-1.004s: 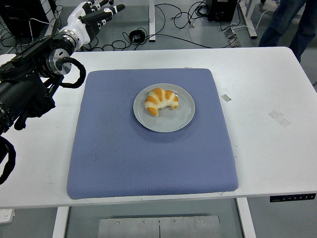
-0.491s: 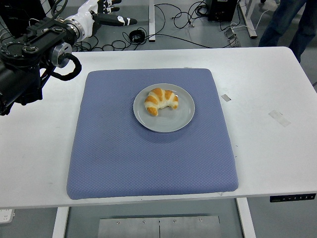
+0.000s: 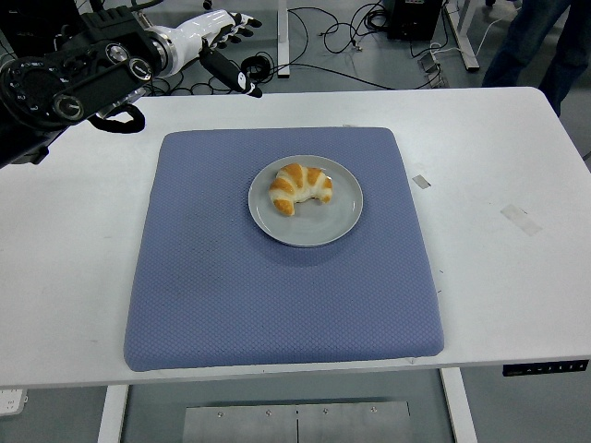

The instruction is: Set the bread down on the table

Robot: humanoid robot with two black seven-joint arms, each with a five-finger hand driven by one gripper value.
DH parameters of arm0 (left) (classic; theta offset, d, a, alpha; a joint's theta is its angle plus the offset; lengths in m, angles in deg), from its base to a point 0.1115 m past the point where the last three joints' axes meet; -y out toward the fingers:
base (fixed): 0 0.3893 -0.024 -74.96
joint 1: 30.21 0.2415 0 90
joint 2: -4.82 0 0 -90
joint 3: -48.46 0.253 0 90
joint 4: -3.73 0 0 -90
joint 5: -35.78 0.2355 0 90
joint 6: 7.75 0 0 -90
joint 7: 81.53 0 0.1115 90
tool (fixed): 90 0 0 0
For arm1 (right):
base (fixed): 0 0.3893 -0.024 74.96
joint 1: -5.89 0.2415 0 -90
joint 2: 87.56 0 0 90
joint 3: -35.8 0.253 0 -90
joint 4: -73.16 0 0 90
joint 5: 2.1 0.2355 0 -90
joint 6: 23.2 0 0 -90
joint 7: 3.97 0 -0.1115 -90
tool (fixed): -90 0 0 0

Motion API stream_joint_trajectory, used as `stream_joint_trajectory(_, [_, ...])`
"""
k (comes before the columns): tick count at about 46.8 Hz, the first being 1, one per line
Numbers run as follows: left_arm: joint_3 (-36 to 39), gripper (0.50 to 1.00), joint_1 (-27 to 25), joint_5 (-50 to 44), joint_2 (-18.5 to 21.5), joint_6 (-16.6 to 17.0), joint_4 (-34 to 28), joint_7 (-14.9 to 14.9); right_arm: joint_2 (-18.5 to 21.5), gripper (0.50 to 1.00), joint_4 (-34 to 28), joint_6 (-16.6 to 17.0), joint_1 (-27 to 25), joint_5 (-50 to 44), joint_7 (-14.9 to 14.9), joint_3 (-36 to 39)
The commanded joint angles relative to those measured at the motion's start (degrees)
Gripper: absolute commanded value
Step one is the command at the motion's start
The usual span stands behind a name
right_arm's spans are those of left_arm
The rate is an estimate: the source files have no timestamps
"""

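Croissant (image 3: 301, 187) is sitting on the grey plate (image 3: 343, 226), which is toward the far edge of the blue mat (image 3: 231, 295), so nothing's been picked up yet. The left hand (image 3: 220, 41) is up over the far left edge of the white table (image 3: 499, 268), fingers spread, thumb hanging down, holding nothing. The croissant is well away from it, off toward the table's centre and closer to the near edge. The right arm isn't in the shot at all.

If I'm calling the step, it's the reach. My guess at doing it well: bring the hand in over the plate from above, keep the fingers wide until they straddle the croissant's curved middle, then close gently so the pastry doesn't get crushed and the plate doesn't skate on the mat. Lifting straight up before moving sideways should keep the plate from getting dragged along.

Surface-wise, the mat looks padded and textured, and there's plenty of bare tabletop out past the mat for the drop. Room behind is grey floor with loose black cables (image 3: 342, 32), table legs, and a person's legs (image 3: 536, 46) standing at the top right corner.
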Motion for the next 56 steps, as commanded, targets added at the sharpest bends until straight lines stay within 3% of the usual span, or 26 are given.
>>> stream_joint_trajectory(1, [0.23,0.972,0.02,2.41,-0.08,0.1,-2.05,0.84,0.0,1.0,0.0,-0.01,-0.01,0.0,0.0,0.03])
stream_joint_trajectory(9, [2.59,0.972,-0.42,3.91,-0.61,0.98,-7.15,3.39,0.0,1.0,0.0,-0.01,-0.01,0.0,0.0,0.03])
stream_joint_trajectory(17, [6.55,0.974,-2.09,4.0,-2.19,5.81,-11.81,5.24,0.0,1.0,0.0,-0.01,-0.01,0.0,0.0,0.03])
stream_joint_trajectory(22, [7.17,0.974,-2.0,3.91,-3.16,5.81,-12.07,6.82,0.0,1.0,0.0,-0.01,-0.01,0.0,0.0,0.03])
stream_joint_trajectory(30, [7.17,0.974,-1.83,3.21,-3.51,6.17,-15.76,7.17,0.0,1.0,0.0,-0.01,-0.01,0.0,0.0,-0.06])
stream_joint_trajectory(41, [9.28,0.971,-1.39,3.73,-4.56,5.81,-15.85,7.96,0.0,1.0,0.0,-0.01,-0.01,0.0,0.0,-0.06])
stream_joint_trajectory(45, [11.73,0.931,-1.39,4.08,-4.65,5.81,-15.59,7.96,0.0,1.0,0.0,-0.01,-0.01,0.0,0.0,-0.06])
stream_joint_trajectory(53, [13.59,0.931,-0.6,3.73,-4.65,5.9,-15.5,7.87,0.0,1.0,0.0,-0.01,-0.01,0.0,0.0,-0.06])
stream_joint_trajectory(56, [13.59,0.907,-0.51,3.73,-4.65,5.9,-15.5,7.87,0.0,1.0,0.0,-0.01,0.08,0.0,0.0,-0.06])
